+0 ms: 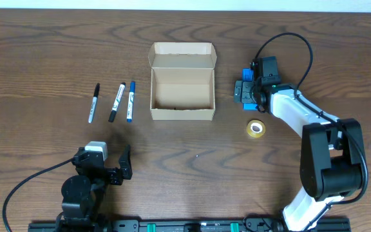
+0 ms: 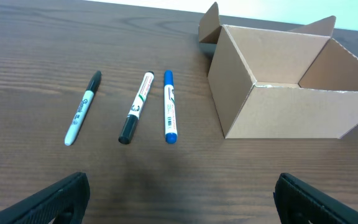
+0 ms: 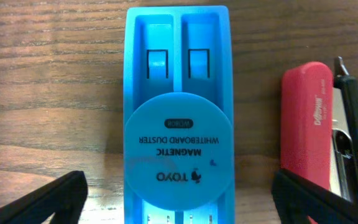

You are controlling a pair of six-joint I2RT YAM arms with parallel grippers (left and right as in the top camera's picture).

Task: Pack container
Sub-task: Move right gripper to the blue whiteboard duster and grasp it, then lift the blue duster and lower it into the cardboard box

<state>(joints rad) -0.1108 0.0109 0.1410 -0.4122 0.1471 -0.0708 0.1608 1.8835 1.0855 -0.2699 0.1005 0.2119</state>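
The tan cardboard container [image 1: 181, 90] stands open at the table's middle, flap lid folded back; it also shows in the left wrist view [image 2: 291, 93]. Three markers lie left of it: a black one [image 1: 93, 102], a green-labelled one [image 1: 116, 102] and a blue one [image 1: 131, 101]. A blue magnetic whiteboard duster [image 3: 178, 124] lies right of the box. My right gripper [image 3: 179, 199] is open, fingers on either side of the duster, just above it. My left gripper [image 2: 179, 199] is open and empty near the front edge.
A red stapler [image 3: 309, 124] lies right beside the duster. A roll of yellow tape [image 1: 256, 128] lies in front of it. The right arm's cable loops above the duster area.
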